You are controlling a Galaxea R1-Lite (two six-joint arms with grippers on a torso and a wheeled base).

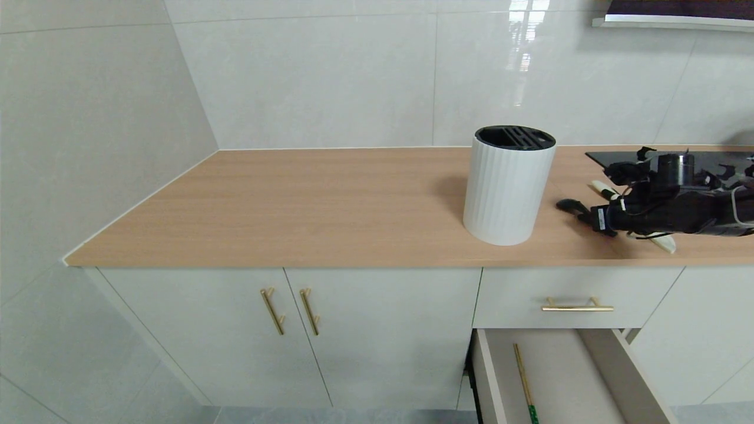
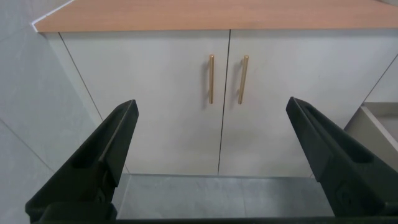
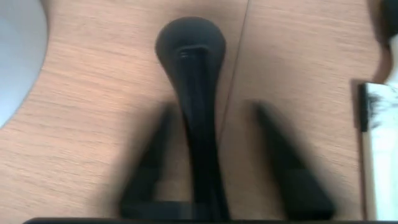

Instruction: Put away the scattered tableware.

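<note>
A black spoon (image 1: 569,205) lies on the wooden counter (image 1: 330,206), to the right of a white ribbed utensil holder (image 1: 508,186). My right gripper (image 1: 584,214) is low over the counter at the spoon's handle. In the right wrist view the spoon (image 3: 189,43) runs up between the blurred fingers (image 3: 152,162), and the right gripper (image 3: 211,109) is closing on the handle with gaps on both sides. My left gripper (image 2: 211,104) hangs open and holds nothing, down in front of the cabinet doors (image 2: 186,93).
One white utensil lies by the right arm, close beside the spoon. A black hob (image 1: 624,156) sits behind. Below the counter a drawer (image 1: 624,377) stands open with green-tipped chopsticks (image 1: 523,380) inside.
</note>
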